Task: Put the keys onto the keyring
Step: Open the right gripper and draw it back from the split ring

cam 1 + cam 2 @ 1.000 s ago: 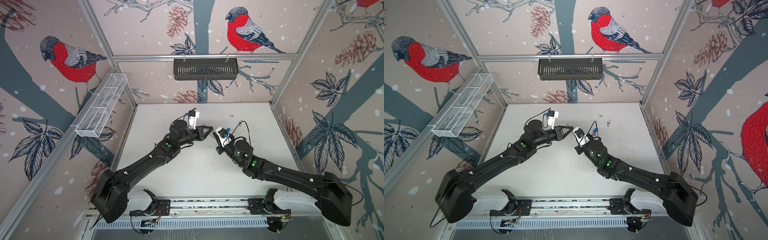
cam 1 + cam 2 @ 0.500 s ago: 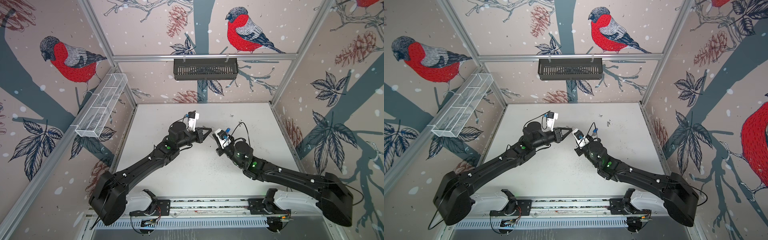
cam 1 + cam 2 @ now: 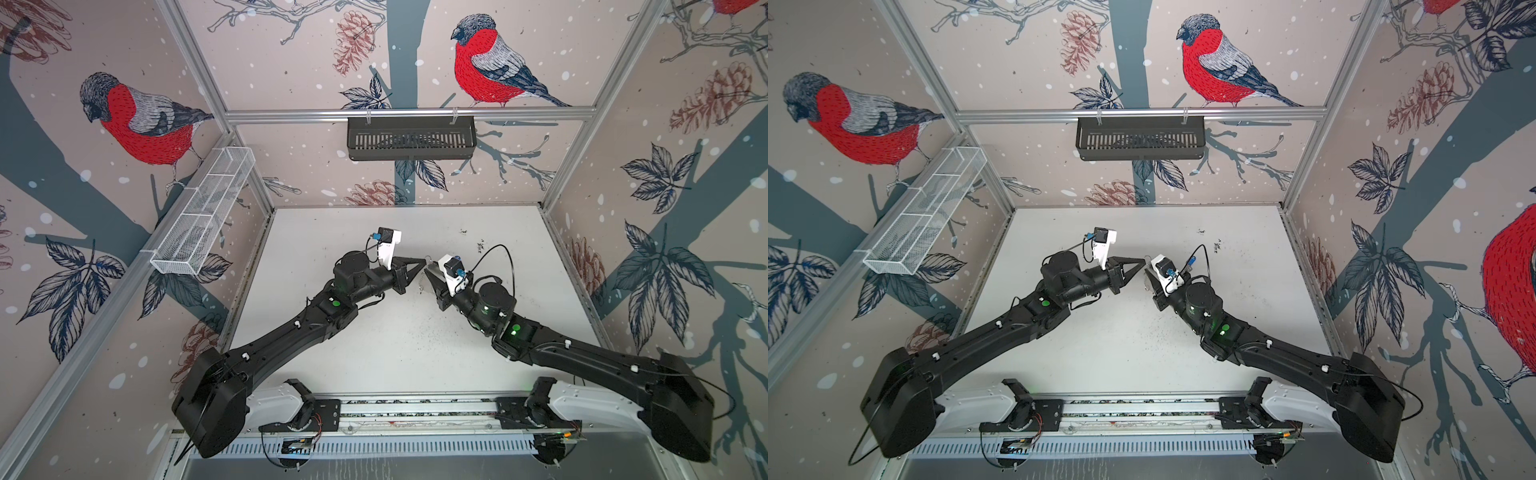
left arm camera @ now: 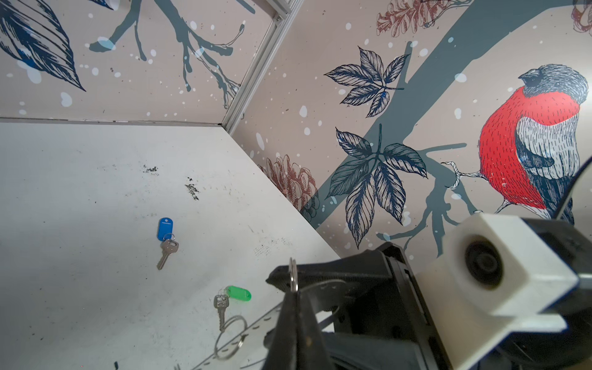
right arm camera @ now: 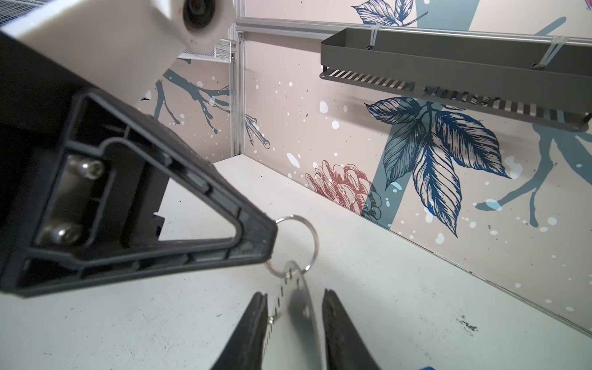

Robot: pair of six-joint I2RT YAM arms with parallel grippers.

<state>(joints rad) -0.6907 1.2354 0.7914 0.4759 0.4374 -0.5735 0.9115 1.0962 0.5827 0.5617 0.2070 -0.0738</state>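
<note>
Keyring (image 5: 296, 299) — aloft where the gripper tips meet, centre of the top views. Its long axis lies along the right gripper (image 5: 294, 293), ring end toward the left gripper (image 3: 424, 262), which pinches that ring. Right fingers narrowly parted astride. Keys (image 4: 167, 248) — flat on table (image 4: 80, 192).

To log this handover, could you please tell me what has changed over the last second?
The right tool has opened, releasing the flat grey perforated metal keyring. The left tool has shut on that keyring's round wire ring, and neither tool has shifted much.
</note>
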